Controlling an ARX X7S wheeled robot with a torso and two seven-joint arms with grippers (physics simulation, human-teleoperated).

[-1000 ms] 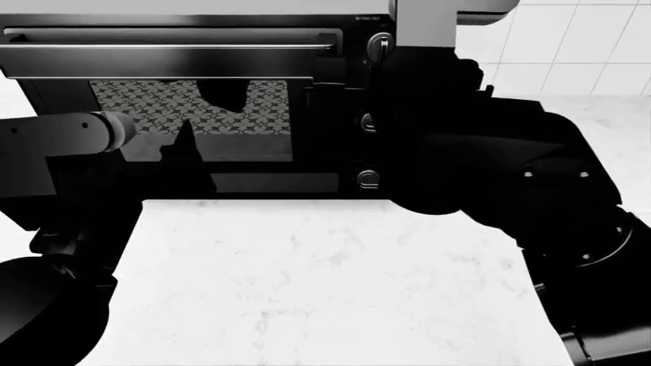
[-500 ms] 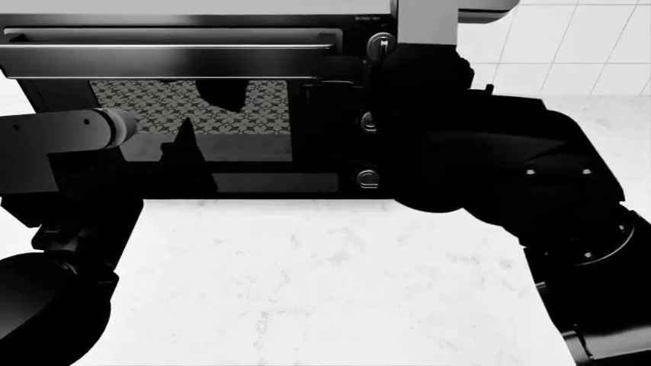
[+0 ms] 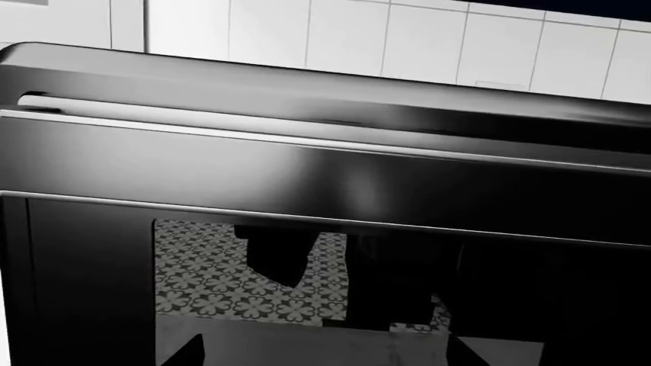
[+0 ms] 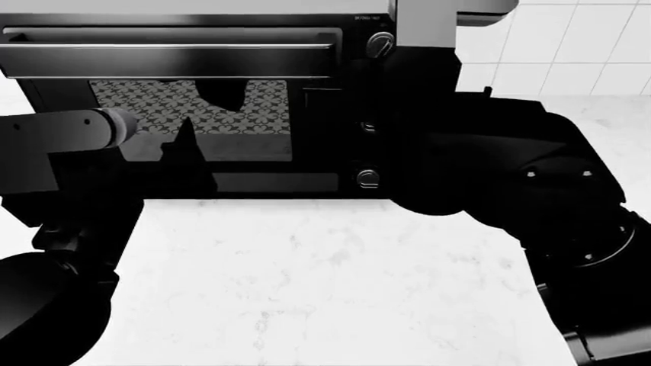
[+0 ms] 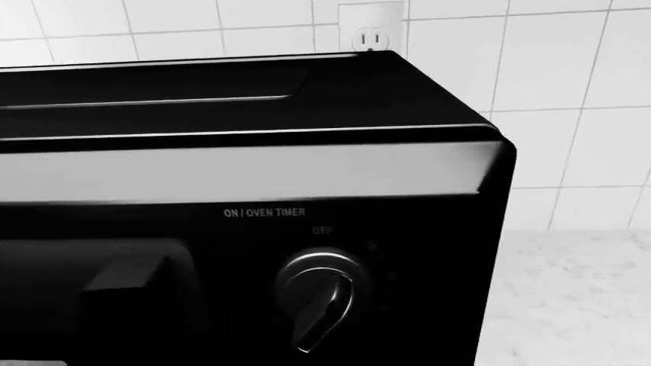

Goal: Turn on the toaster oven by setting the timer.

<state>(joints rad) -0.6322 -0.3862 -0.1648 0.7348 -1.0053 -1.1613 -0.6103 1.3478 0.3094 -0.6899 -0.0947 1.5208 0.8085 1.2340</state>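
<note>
Cannot tell open or closed for the right gripper [image 4: 412, 76], just under the timer knob [image 5: 320, 301]; if turning more, grab the bar in the middle and twist slowly.

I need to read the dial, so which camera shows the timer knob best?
The right wrist view: the timer knob is low and near the middle of it, under the ON/OVEN TIMER label. The head view shows it small; the left wrist view shows only the oven door.
</note>
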